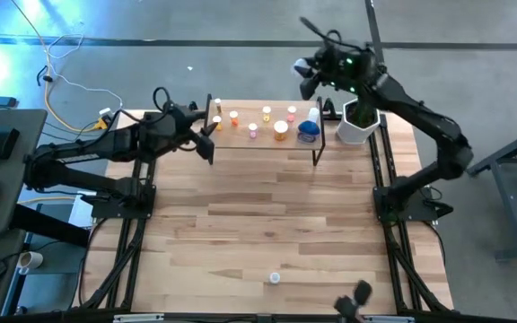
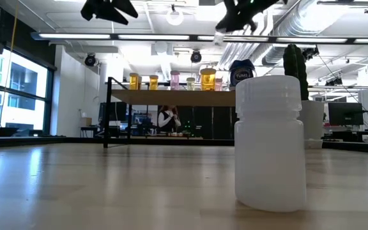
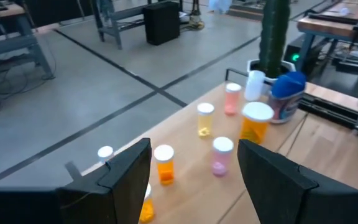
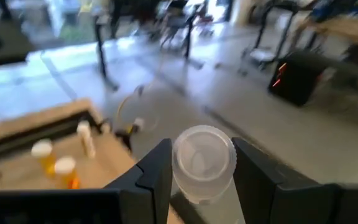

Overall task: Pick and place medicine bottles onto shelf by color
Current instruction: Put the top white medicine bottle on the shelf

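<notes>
The shelf stands at the table's far edge and bears several small bottles, orange, pink and yellowish, plus a squat blue jar. My left gripper hovers open at the shelf's left end, touching nothing. My right gripper is raised beyond the table's far edge, behind the shelf's right part, shut on a clear white bottle. Another white bottle stands upright on its base on the table near the front edge. My right gripper pinches the clear white bottle by its two sides between its two fingers. One round end of the bottle faces the wrist camera. The bottle is lifted clear, high above the shelf and over the floor beyond the table.
A white pot with a green cactus stands right of the shelf at the table's far right corner. The white bottle near the front stands alone on bare wood between shelf and front edge. Black frame rails run along both table sides.
</notes>
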You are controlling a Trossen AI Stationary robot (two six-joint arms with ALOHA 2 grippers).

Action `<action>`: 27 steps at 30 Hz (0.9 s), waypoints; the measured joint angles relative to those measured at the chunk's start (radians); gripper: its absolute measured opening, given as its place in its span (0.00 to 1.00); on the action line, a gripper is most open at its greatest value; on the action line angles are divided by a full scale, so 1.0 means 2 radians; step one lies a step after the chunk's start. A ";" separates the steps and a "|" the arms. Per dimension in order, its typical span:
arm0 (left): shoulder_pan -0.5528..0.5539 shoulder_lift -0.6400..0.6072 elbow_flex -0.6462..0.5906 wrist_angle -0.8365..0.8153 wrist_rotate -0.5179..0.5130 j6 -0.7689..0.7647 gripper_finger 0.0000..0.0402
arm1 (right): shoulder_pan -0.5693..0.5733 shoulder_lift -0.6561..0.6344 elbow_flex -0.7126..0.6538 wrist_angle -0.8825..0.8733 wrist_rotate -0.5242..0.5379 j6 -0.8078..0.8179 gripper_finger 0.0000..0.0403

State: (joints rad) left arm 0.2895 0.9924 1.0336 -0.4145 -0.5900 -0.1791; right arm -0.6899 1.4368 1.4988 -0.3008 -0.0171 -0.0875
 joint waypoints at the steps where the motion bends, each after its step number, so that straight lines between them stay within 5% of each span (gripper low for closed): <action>1: 0.003 0.001 0.000 0.000 0.000 0.000 0.57 | -0.006 0.013 0.010 -0.013 -0.015 -0.004 0.30; 16: 0.019 0.005 0.000 -0.004 0.001 0.000 0.57 | -0.042 0.139 0.072 -0.097 -0.188 -0.104 0.30; 27: 0.019 0.005 0.000 -0.003 0.001 -0.002 0.57 | -0.042 0.175 0.072 -0.135 -0.199 -0.144 0.30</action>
State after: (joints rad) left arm 0.3279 1.0023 1.0336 -0.4202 -0.5877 -0.1830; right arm -0.7731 1.7877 1.6428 -0.5710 -0.4160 -0.3759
